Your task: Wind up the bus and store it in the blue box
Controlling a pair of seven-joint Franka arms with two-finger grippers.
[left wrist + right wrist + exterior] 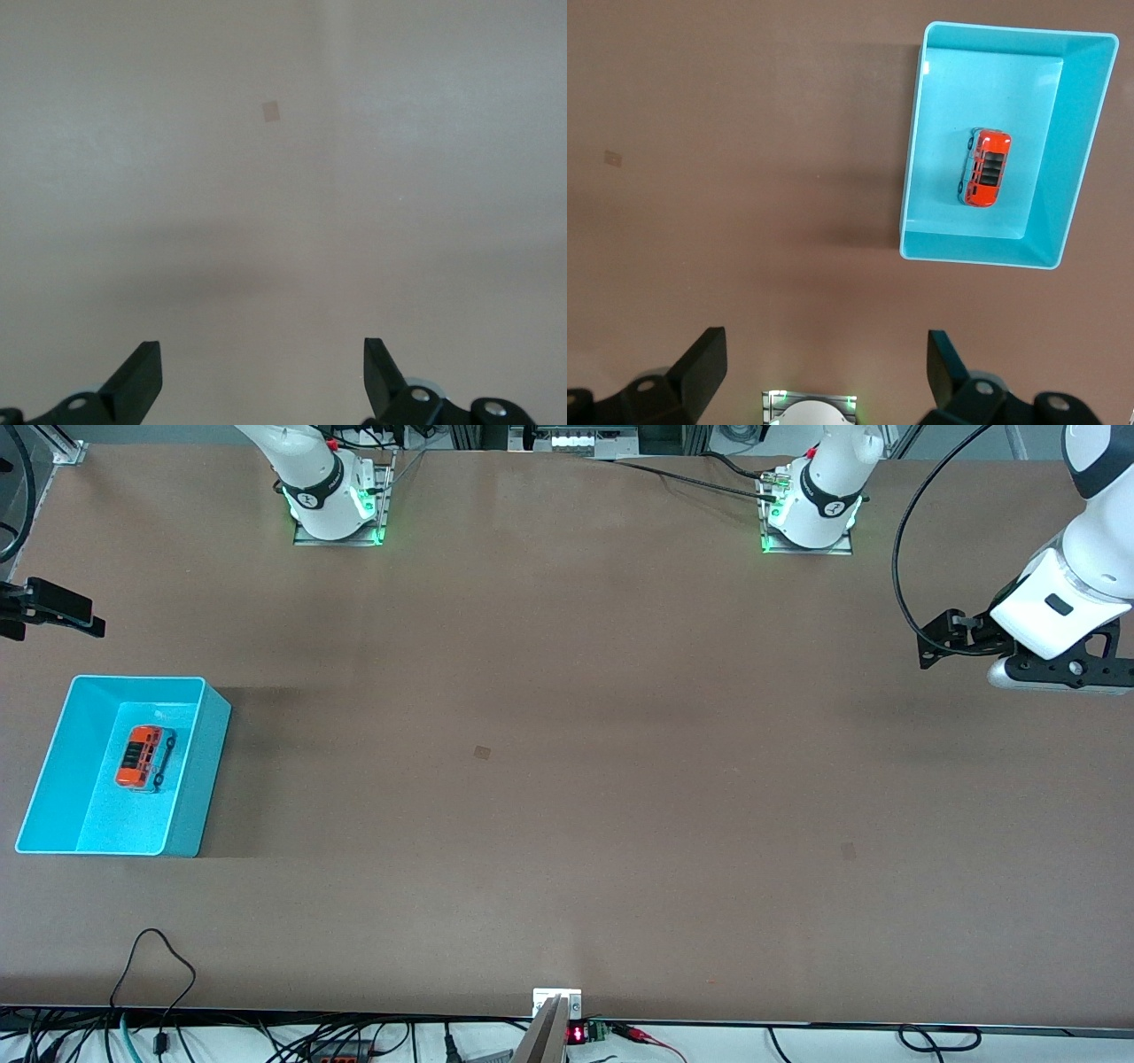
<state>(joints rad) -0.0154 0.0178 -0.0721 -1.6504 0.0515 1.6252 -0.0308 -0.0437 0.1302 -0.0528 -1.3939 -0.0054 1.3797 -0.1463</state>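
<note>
At the right arm's end of the table the bus (143, 757) already lies on its wheels inside the blue box (51, 766), touching no gripper, so storing looks done; whether it was wound cannot be told. The right gripper (824, 376) hangs high over the bare table beside the box, fingers spread wide and empty. At the left arm's end the left gripper (263, 379) waits over bare table, likewise wide apart, holding nothing

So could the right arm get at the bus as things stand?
Probably yes: the bus lies uncovered in the open-topped blue box, and the open right gripper holds nothing. The box walls may crowd the fingers.
</note>
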